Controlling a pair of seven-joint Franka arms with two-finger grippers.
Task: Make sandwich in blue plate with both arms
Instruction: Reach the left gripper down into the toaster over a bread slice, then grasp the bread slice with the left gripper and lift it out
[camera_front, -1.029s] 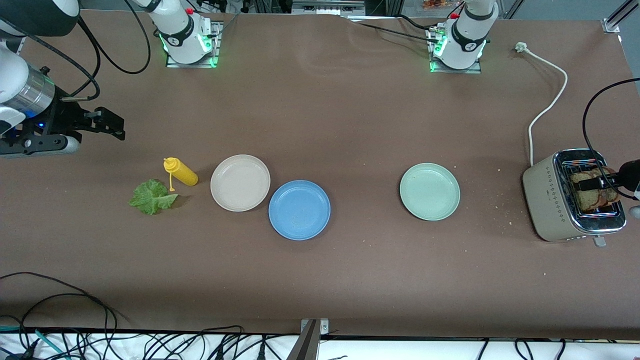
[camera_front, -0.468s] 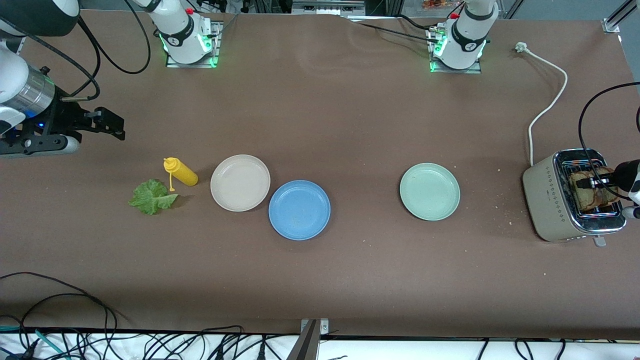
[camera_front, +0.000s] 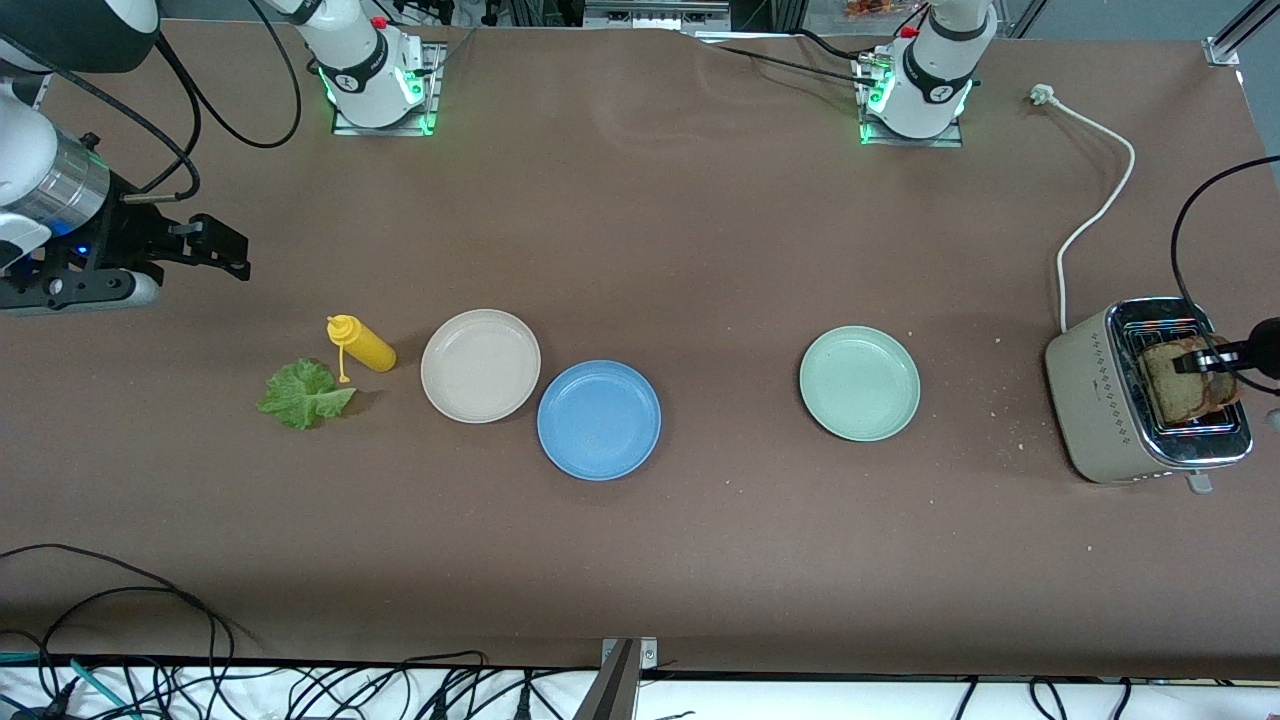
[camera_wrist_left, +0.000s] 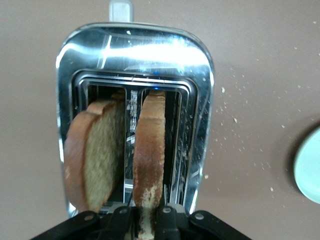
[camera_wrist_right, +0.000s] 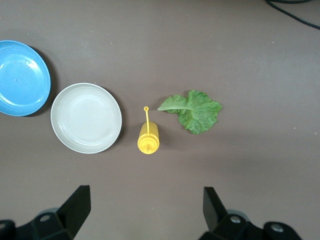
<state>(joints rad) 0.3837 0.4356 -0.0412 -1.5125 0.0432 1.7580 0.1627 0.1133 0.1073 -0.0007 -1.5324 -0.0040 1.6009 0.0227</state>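
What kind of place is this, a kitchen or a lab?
Most likely a robotics lab: two bench-mounted arms, a paper-covered table edged with loose cables, and kitchen props such as a toaster and blue plate.

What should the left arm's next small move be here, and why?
Probably a straight lift. The left gripper is shut on one toast slice standing in the toaster, while the second slice leans beside it. The blue plate holds nothing yet. The right gripper waits open over the table, above the mustard bottle and lettuce.

A robotics lab: bolted arm bases (camera_front: 378, 75), paper-covered table (camera_front: 700, 250), loose cables (camera_front: 150, 680)
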